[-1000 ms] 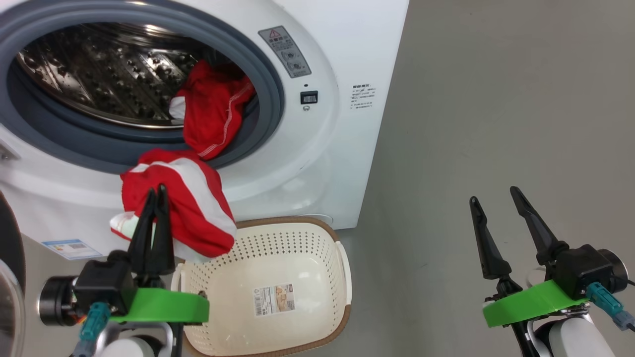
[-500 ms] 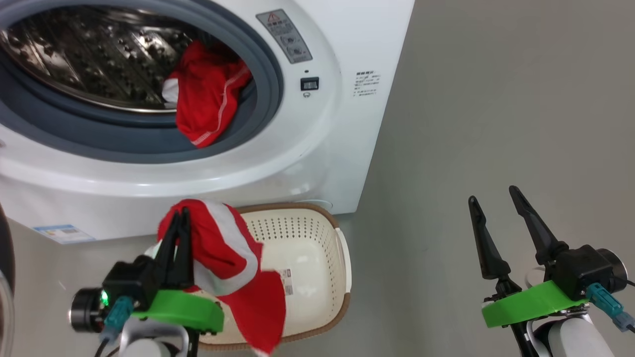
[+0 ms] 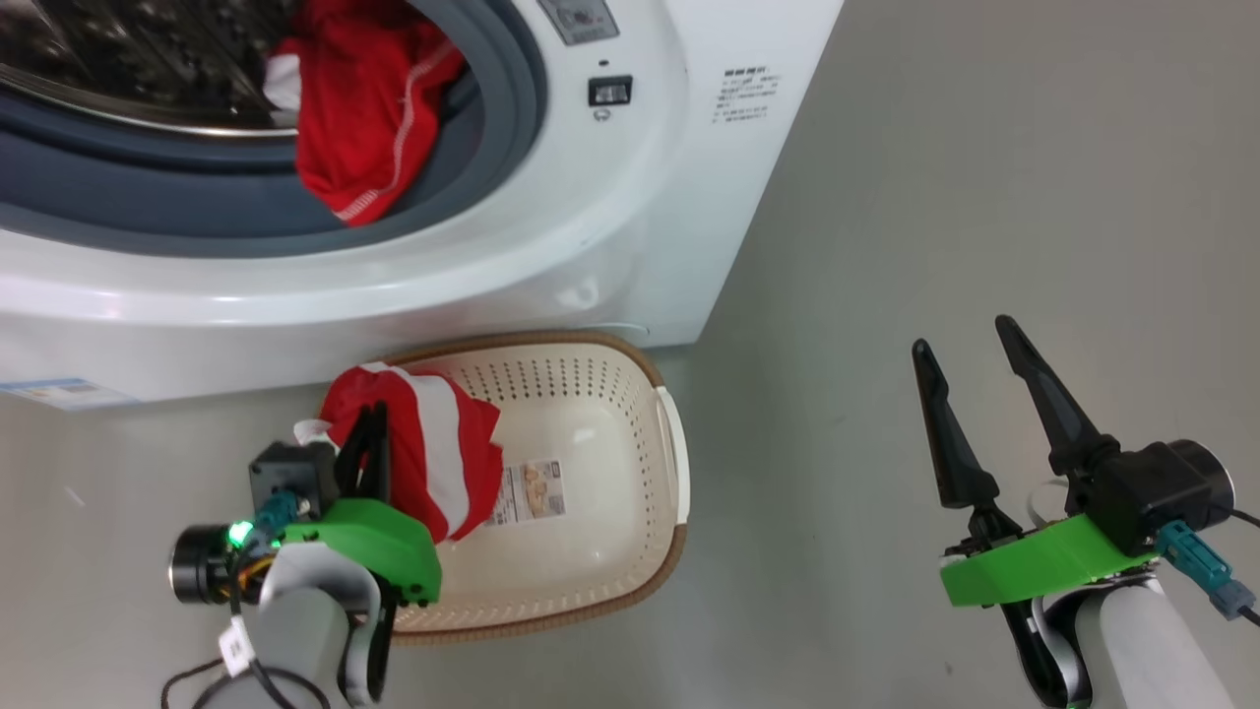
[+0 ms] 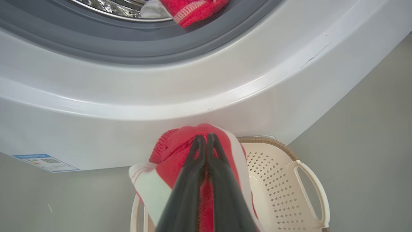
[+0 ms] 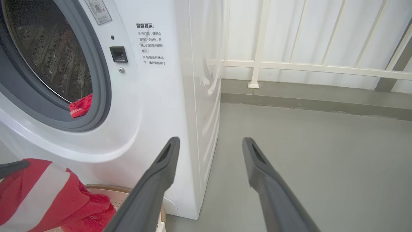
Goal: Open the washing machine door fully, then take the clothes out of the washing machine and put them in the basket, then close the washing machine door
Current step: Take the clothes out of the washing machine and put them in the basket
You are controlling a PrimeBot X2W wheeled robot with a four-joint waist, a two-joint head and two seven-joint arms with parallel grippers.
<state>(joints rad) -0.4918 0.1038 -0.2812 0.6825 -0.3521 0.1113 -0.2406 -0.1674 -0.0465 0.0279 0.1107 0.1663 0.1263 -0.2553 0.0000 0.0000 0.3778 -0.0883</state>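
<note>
Where the basket [image 3: 661, 463] sits, grey floor [image 3: 886, 197] runs to white railing [image 5: 305, 67].

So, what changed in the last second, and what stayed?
The left pincer, shut on a red-and-white garment, carried it down from the washing machine front to over the basket; the camera tilted down too. Unchanged: the other red garment hangs at the drum mouth, right pincer open.
</note>
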